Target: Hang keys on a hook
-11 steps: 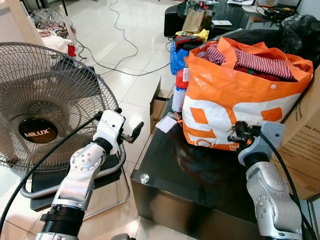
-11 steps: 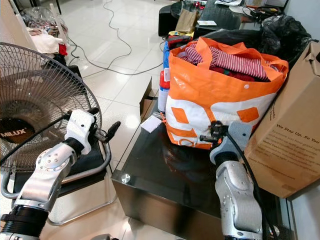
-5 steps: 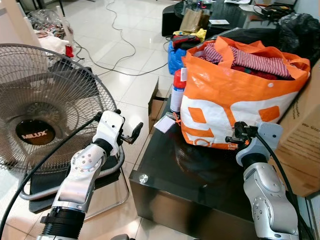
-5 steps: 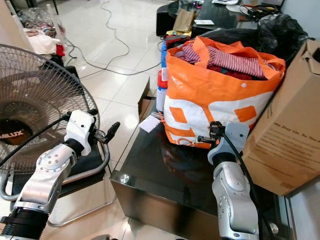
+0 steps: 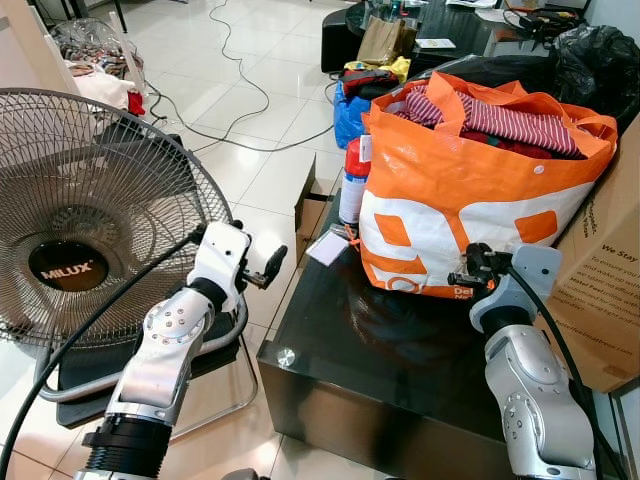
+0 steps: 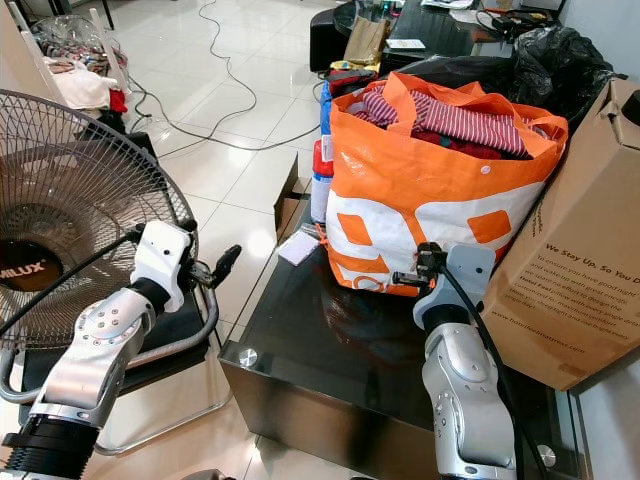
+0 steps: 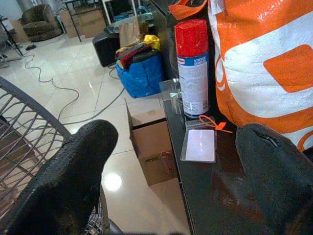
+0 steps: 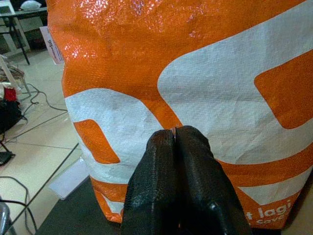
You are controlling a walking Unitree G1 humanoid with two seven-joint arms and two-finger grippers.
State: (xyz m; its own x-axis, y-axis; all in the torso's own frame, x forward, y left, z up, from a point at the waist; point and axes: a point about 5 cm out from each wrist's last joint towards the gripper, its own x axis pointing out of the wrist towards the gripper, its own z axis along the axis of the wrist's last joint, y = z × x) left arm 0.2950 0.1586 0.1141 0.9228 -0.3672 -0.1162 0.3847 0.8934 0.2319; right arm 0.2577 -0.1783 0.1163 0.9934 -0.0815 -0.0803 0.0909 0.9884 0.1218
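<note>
Can't make out any actual keys. Closest bet is a small clear card (image 7: 198,145) with an orange tie (image 7: 215,123), lying flat at the far left corner of the black table (image 5: 400,350). Can't tell whether that's really the key tag, so treating it as a guess.

Got the left gripper (image 5: 262,270) spread wide and holding nothing, hanging off the table's left edge in front of the fan (image 5: 80,220). Got the right gripper (image 5: 468,272) pinched fully together with nothing in it, sitting right up against the front of the orange bag (image 5: 470,190), toward the right.

So, the bit that matters: from the left gripper, card sits ahead and a little right, just beside the red-capped can (image 7: 192,68) and the bag's left corner. Looks close to square-on between the open fingers in the left wrist view, long side running roughly away from the gripper, tie at the far end toward the can.

Clearly nearer to the left gripper. Reaching from the right would mean crossing the whole front of the bag. Going by that, probably a left-arm job: forward, slightly right, then down.
</note>
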